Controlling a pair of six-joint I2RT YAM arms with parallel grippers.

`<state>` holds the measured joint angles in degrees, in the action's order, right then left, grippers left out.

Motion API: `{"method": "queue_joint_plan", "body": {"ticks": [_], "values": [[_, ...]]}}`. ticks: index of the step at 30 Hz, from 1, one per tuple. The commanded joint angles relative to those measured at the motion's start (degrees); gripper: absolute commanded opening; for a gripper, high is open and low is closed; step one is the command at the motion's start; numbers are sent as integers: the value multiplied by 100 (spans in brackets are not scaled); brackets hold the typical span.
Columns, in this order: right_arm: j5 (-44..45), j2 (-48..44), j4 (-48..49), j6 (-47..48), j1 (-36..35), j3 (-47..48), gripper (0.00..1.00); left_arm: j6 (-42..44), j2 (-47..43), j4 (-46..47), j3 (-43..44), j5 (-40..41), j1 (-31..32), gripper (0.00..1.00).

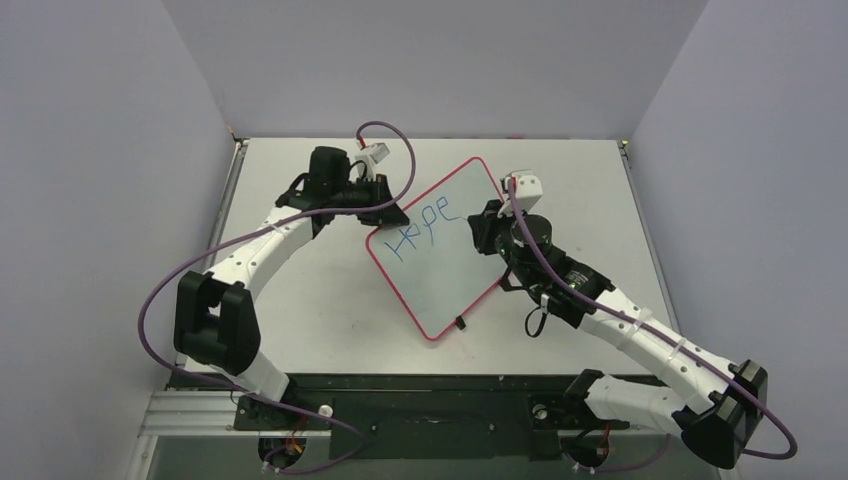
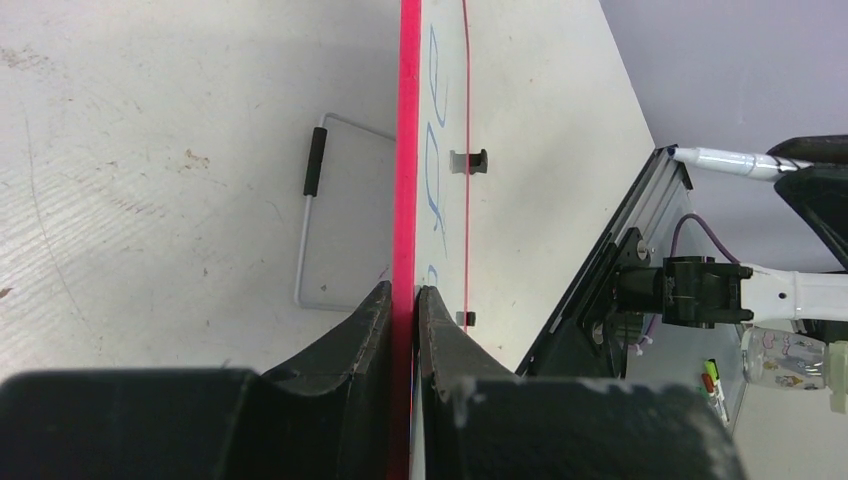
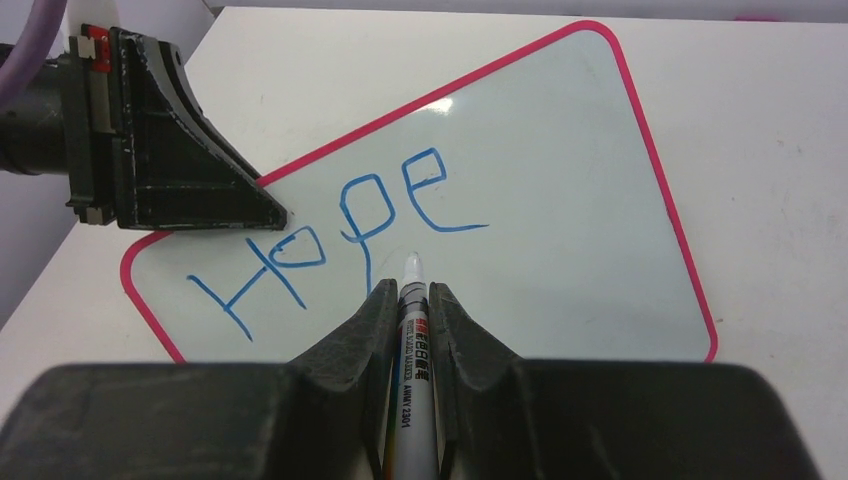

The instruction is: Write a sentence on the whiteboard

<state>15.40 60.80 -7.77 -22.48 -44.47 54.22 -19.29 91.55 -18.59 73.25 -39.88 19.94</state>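
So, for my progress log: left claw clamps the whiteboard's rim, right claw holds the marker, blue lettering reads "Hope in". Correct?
No. The right wrist view shows the blue lettering on the whiteboard reads only "Hope". The left claw does clamp the rim, the right claw holds the marker.

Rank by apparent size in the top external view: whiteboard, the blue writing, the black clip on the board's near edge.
1. whiteboard
2. blue writing, covering only part of the board's far end
3. black clip, by far the smallest
All sit on one board, so nearness barely skews this.
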Motion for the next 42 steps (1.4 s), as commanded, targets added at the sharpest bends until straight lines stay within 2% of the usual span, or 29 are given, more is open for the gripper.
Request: {"method": "queue_joint_plan", "body": {"ticks": [1,14,26,42], "values": [[-80,-229,340,55,-260,-198,0,327,-241,-300,246,539,9,0],[-26,-397,1226,381,-1194,-982,0,658,-126,-996,432,1021,107,0],[-178,-129,1775,657,-1807,-1121,0,468,-410,-61,-146,1166,98,0],[-232,773,2146,603,-2100,-1035,0,396,-606,47,-235,1149,62,0]]}}
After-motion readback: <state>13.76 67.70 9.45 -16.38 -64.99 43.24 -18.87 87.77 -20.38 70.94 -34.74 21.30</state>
